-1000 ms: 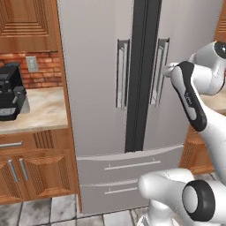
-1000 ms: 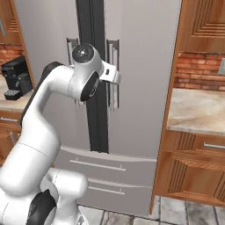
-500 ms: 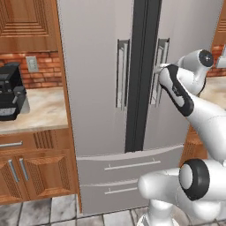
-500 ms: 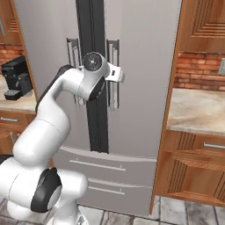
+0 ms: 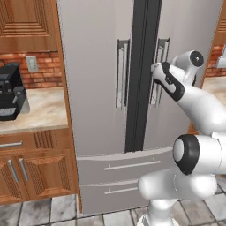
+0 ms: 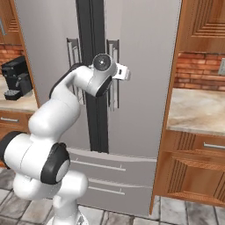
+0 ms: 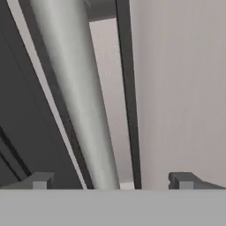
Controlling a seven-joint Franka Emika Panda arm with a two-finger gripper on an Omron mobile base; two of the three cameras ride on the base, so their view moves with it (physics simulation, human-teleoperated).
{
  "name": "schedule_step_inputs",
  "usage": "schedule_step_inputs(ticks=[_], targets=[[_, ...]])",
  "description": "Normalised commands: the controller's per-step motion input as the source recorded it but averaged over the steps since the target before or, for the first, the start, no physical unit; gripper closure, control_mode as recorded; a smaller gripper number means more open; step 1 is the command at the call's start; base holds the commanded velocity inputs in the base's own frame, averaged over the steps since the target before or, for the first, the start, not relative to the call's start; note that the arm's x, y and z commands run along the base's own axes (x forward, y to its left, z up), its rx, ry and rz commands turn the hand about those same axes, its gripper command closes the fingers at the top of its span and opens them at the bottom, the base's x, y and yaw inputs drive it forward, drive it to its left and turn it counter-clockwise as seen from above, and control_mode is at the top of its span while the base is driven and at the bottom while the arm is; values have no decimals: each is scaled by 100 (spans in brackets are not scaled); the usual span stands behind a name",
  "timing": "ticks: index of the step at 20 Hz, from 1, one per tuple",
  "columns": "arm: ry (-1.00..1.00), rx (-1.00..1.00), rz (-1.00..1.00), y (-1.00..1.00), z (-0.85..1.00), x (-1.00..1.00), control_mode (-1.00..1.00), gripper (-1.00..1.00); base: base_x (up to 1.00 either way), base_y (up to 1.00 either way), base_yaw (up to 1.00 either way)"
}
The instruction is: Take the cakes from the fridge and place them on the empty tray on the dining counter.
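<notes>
Wood-cabinet kitchen, fridge [image 5: 101, 106] at frame center, doors closed. Gripper [image 7: 112, 181] spread wide, empty; right door handle [image 7: 79, 101] runs between the fingertips [image 7: 40, 180], left of center in the hand view.

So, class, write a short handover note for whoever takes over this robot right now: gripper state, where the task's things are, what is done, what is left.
Gripper: open, fingers either side of the fridge's right door handle, not yet closed on it.
Fridge: both doors shut; its contents are hidden.
Done: arm brought up to the handle.
Left: grip the handle, open the door, take out the cakes and carry them to the tray on the dining counter.
</notes>
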Motion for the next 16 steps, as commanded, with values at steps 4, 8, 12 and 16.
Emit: schedule_step_inputs(ticks=[4, 8, 12, 16], targets=[[0, 0, 1, -14, -4, 57, -100, -100, 0, 0, 0], [-4, 0, 2, -1, -22, 60, -100, -100, 0, 0, 0], [-8, 0, 1, 0, -37, 63, -100, 100, 0, 0, 0], [-3, 0, 0, 2, -13, 31, -100, 100, 0, 0, 0]])
